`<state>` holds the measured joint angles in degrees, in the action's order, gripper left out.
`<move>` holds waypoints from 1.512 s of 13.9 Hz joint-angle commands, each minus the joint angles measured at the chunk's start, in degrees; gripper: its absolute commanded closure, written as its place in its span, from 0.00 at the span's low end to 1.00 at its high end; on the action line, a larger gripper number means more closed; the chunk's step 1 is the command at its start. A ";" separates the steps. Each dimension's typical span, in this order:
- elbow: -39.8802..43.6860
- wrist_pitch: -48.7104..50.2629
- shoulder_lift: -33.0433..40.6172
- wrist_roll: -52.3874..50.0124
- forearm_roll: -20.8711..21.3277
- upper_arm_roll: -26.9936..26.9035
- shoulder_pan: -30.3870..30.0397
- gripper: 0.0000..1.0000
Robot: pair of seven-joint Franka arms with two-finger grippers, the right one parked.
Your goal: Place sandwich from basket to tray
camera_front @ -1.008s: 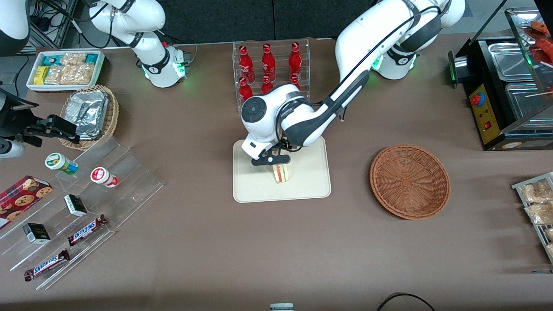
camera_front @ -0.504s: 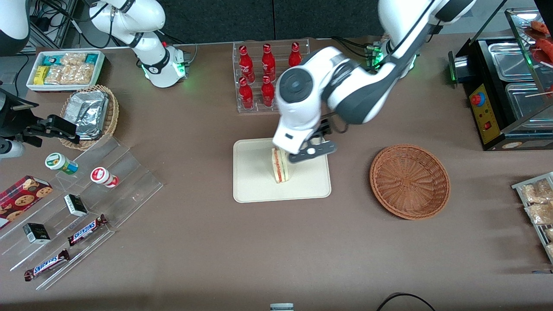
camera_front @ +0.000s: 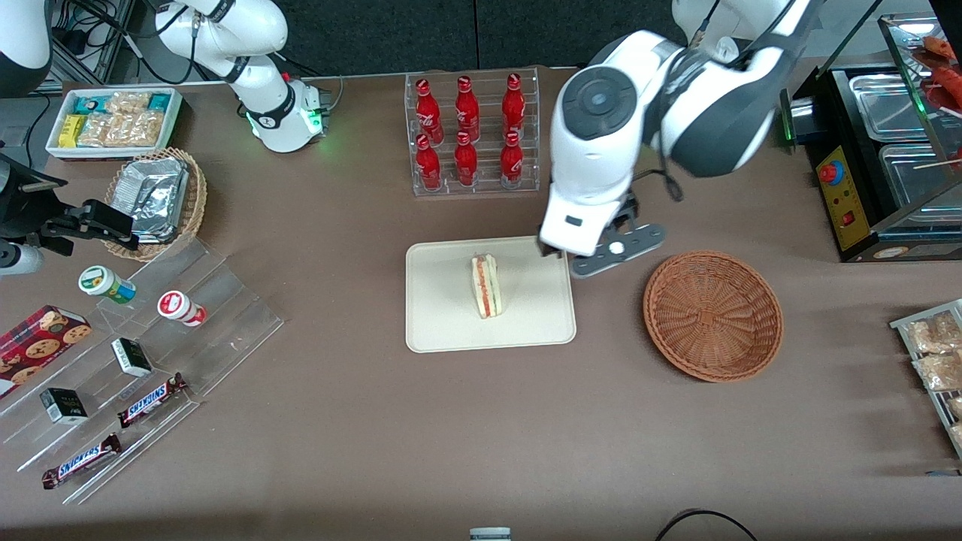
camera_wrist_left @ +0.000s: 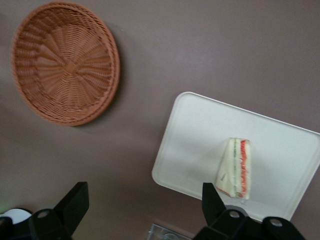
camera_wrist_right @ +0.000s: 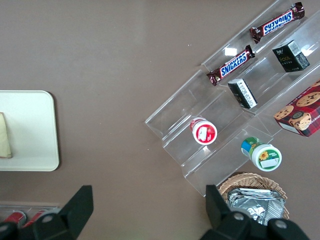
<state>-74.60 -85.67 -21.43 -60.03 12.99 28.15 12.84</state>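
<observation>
The sandwich (camera_front: 486, 286) is lying on the tray (camera_front: 443, 330), clear of the jaws; the basket (camera_front: 712, 314) is sitting empty. The gripper (camera_wrist_left: 142, 210), spread wide and holding nothing, is hovering above the table between tray and basket. Placement appears complete.

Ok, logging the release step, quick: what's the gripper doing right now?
Gripper: open, holding nothing, raised above the table between the tray and the basket. The sandwich sits on the tray.
</observation>
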 commanded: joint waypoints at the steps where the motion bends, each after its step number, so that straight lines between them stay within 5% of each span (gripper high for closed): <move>1: -1.78 5.05 6.38 11.90 -5.85 -0.90 -6.14 0.00; 10: -5.98 15.19 16.05 53.57 -12.37 -24.27 -8.70 0.00; 15: -10.38 14.31 19.74 64.24 -12.90 -27.45 -10.73 0.00; 21: -9.17 12.98 18.70 59.43 -12.73 -27.01 -10.64 0.00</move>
<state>-83.13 -72.16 -3.95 1.56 1.00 0.97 2.46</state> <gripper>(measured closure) 0.000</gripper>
